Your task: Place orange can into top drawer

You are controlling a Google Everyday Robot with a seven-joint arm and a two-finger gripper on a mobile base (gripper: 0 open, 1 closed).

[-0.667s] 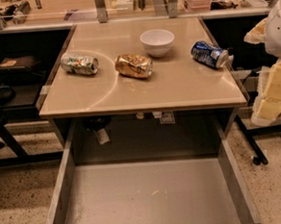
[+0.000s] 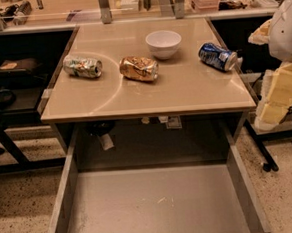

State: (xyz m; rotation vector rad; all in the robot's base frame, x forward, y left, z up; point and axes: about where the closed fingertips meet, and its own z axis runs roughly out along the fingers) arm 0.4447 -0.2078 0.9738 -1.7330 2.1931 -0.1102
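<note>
The orange can (image 2: pixel 139 69), crushed and shiny, lies on its side in the middle of the beige table (image 2: pixel 149 95), just left of and in front of the white bowl (image 2: pixel 163 43). The top drawer (image 2: pixel 157 203) is pulled open below the table's front edge, with a bare grey floor. My arm's white and cream parts stand at the right edge of the view, beside the table. The gripper (image 2: pixel 279 95) hangs there, off the table's right side, far from the can and holding nothing that I can see.
A green-silver can (image 2: pixel 83 66) lies at the table's left and a blue can (image 2: pixel 218 56) at its right. Dark shelving and table legs stand on both sides. A counter with clutter runs along the back. The floor is speckled.
</note>
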